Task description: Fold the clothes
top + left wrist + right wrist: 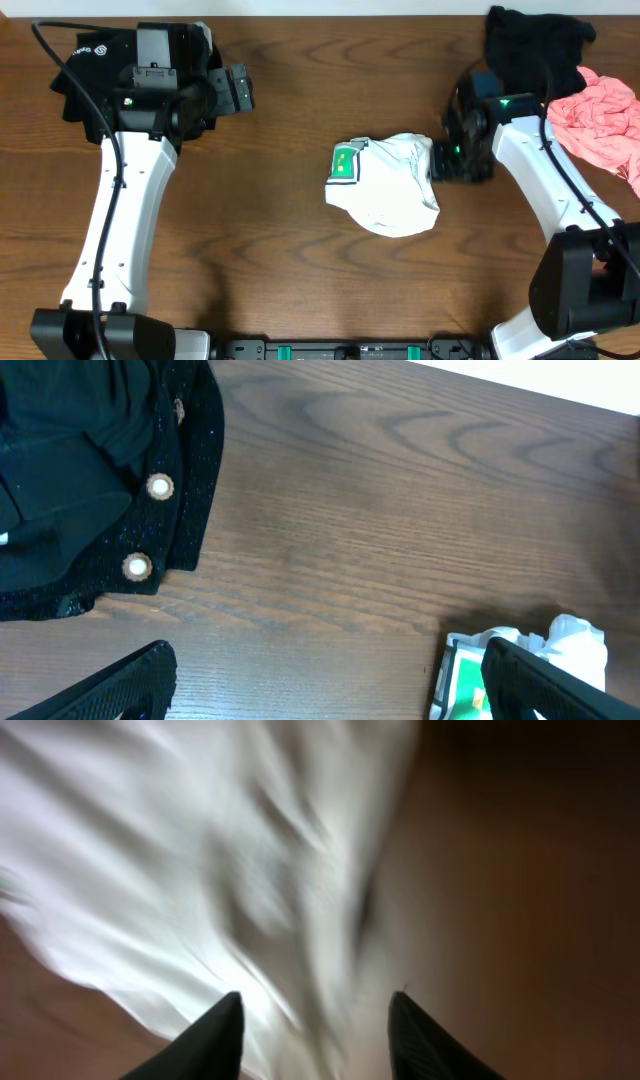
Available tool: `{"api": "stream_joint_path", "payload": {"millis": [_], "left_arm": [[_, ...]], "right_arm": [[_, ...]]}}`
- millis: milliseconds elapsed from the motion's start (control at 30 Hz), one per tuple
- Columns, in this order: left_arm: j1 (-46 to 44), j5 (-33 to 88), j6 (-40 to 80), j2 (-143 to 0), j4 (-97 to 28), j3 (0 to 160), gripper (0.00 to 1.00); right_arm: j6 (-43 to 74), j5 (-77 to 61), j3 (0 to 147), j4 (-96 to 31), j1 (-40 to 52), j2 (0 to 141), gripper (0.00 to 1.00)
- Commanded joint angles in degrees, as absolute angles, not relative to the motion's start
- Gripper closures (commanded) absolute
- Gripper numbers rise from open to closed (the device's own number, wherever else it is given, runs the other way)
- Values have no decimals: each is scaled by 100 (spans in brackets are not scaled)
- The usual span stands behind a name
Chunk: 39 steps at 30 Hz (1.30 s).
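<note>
The wooden table point(300, 100) is carrying everything. The two white arms are reaching across it, the left arm point(125, 200) stretching up the left side and the right arm point(540, 170) angling in from the right.

The white T-shirt point(395, 190) is lying bunched in a rounded heap near the middle of the table, well apart from the other garments. At the right edge, a pink piece point(605, 120) is lying crumpled, touching a black piece point(530, 45) that is sitting at the top right corner behind the right arm. A gold-buttoned black piece point(80, 90) is lying at the top left, partly under the left arm's wrist.

The left pincer point(240, 88) is hovering over bare wood to the right of that black piece. In its wrist view, the left pincer point(328, 655) is standing wide apart and gripping nothing. The right pincer point(445, 160) is sitting at the right edge of the T-shirt. In its blurred wrist view, the right pincer point(318, 1005) is showing its two fingers parted, with white cloth point(200, 850) filling the space beyond them. I cannot tell whether they are touching the fabric.

The green-and-black chest print point(345, 163) is facing up on the shirt's left end. Three gold buttons point(159, 487) are showing along the black piece's edge.
</note>
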State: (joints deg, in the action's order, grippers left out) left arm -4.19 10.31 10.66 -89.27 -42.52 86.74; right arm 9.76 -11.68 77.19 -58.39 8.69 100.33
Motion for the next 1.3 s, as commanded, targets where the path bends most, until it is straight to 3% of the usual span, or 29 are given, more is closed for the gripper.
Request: {"api": "stream_joint_path", "payload": {"millis": [0, 300, 567, 933, 1133, 1267], "left_arm": [[-456, 987, 1013, -8995, -4292, 8646, 2], [-569, 989, 1013, -9166, -4412, 8646, 2], [-840, 1007, 701, -9524, -4604, 8643, 2], [-1050, 1009, 556, -9699, -4595, 8643, 2], [-1048, 1190, 484, -9699, -5050, 8641, 2], [-1050, 2272, 156, -9701, -5352, 8635, 2]], "right_arm": [[628, -2067, 7953, -5212, 1011, 9926, 58], [270, -2191, 7950, -4600, 1538, 10510, 51], [204, -2117, 7950, -4499, 1479, 11271, 53], [-351, -2139, 7953, -2987, 1356, 11671, 42], [-344, -2757, 8482, -3306, 1280, 11537, 23], [-307, -2895, 9135, -4259, 1166, 11292, 14]]}}
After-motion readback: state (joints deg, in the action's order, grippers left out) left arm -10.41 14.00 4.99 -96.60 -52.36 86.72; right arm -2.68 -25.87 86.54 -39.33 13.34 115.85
